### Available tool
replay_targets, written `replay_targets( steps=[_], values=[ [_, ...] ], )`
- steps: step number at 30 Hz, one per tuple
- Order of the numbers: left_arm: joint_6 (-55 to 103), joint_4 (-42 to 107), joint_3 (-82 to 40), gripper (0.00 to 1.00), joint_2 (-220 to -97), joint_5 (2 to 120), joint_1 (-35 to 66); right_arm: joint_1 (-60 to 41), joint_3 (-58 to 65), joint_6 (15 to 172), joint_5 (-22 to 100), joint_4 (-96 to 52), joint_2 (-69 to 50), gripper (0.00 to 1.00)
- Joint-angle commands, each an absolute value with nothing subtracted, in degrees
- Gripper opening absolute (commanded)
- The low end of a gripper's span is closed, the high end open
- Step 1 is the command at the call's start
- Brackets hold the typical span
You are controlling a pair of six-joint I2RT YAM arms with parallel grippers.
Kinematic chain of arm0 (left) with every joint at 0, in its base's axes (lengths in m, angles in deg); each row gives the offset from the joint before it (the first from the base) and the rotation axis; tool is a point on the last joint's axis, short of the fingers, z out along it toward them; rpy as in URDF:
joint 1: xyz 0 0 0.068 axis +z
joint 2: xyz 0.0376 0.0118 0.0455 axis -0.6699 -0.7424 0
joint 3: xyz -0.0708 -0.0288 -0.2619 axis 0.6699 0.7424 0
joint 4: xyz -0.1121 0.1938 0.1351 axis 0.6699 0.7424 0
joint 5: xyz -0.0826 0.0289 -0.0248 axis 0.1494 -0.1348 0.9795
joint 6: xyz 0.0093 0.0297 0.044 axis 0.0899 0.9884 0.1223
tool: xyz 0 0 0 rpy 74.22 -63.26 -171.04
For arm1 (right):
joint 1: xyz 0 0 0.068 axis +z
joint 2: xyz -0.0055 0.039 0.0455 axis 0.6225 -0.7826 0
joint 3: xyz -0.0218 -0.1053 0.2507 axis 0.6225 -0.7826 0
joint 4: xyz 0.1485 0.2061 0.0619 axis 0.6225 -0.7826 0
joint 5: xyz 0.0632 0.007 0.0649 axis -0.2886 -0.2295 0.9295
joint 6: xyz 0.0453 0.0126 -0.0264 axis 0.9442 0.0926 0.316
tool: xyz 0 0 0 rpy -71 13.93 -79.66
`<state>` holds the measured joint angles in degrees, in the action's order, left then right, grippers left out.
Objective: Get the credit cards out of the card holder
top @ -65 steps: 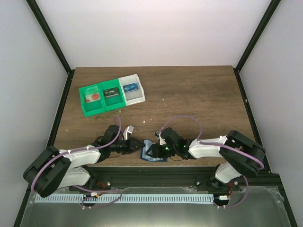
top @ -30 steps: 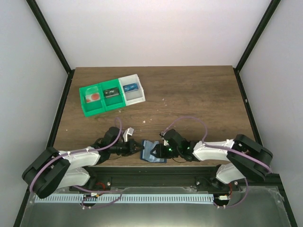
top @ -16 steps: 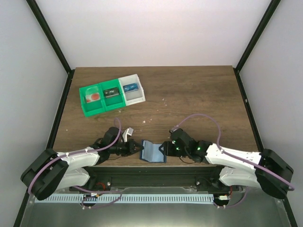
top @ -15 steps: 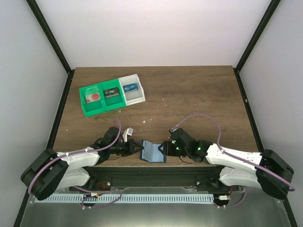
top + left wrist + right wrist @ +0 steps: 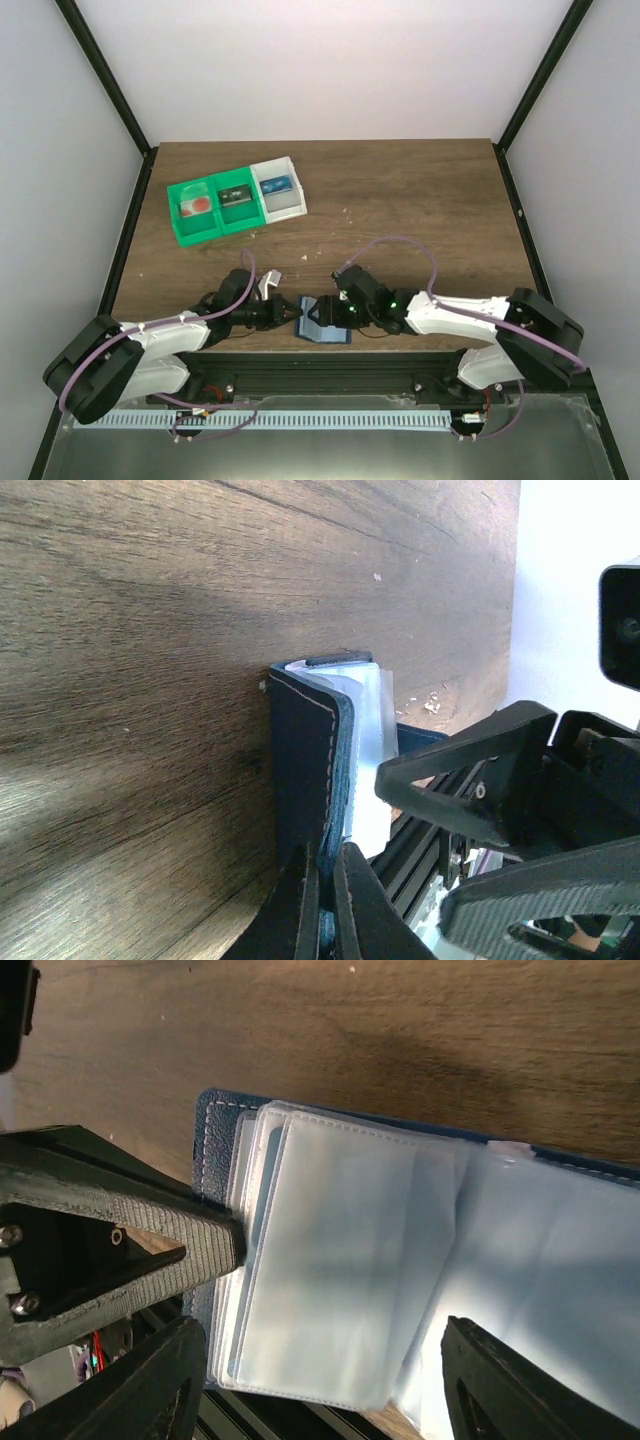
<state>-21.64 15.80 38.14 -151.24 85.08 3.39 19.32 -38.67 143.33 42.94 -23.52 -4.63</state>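
**Card holder.** The blue card holder (image 5: 322, 324) lies at the near edge of the table (image 5: 420, 200), between the two arms. It is folded open. The left wrist view shows one dark blue cover standing upright on edge, its pale stitching visible. The clear plastic sleeves (image 5: 340, 1270) fan out from it toward the right arm. The other cover lies flat on the wood under the sleeves.

**Left gripper.** The left gripper (image 5: 322, 860) is clamped narrow on the lower end of the upright cover. The leather is pinched between both fingers. The right wrist view confirms one of these fingers pressed against the stitched edge of the cover.

**Right gripper.** The right gripper (image 5: 331, 310) sits over the open sleeves of the holder. Its fingers (image 5: 150, 1390) are spread wide, with the sleeve stack lying between them in the wrist view. It grips nothing. Whether either fingertip touches the sleeves cannot be told.

**Credit cards.** The sleeves read pale and translucent throughout. The credit cards cannot be made out separately from the plastic in any view.

**Other items.** A green-and-white tray (image 5: 210, 236) with three compartments sits at the far left of the table, well apart from both arms. Each compartment holds a small item, too small to identify.
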Motion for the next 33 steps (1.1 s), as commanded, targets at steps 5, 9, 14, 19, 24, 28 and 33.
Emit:
replay_targets(
  steps=[5,9,14,19,24,28,33],
  values=[
    [-21.2,14.6,37.0,0.0,-151.5,84.8,3.1,21.0,-34.3,143.2,44.5,-21.5,-11.0,0.67],
    [-21.3,14.6,37.1,0.0,-151.5,84.7,3.0,21.0,-34.2,143.2,44.2,-21.0,-12.6,0.67],
    [-21.3,14.8,36.8,0.0,-151.5,84.4,3.0,21.0,-33.3,142.3,44.0,-21.4,-14.9,0.67],
    [-21.0,15.6,36.6,0.0,-151.5,83.6,3.0,21.1,-33.9,142.2,41.5,-23.1,-14.8,0.63],
    [-20.9,15.7,36.8,0.0,-151.4,83.0,3.0,21.0,-34.9,142.0,40.2,-23.7,-13.6,0.61],
    [-20.9,15.8,36.7,0.0,-151.1,82.9,3.0,21.0,-35.4,141.7,40.5,-23.3,-13.2,0.6],
    [-21.0,16.0,37.1,0.0,-150.6,82.4,3.0,21.1,-36.2,141.7,39.7,-23.4,-12.6,0.63]
  ],
)
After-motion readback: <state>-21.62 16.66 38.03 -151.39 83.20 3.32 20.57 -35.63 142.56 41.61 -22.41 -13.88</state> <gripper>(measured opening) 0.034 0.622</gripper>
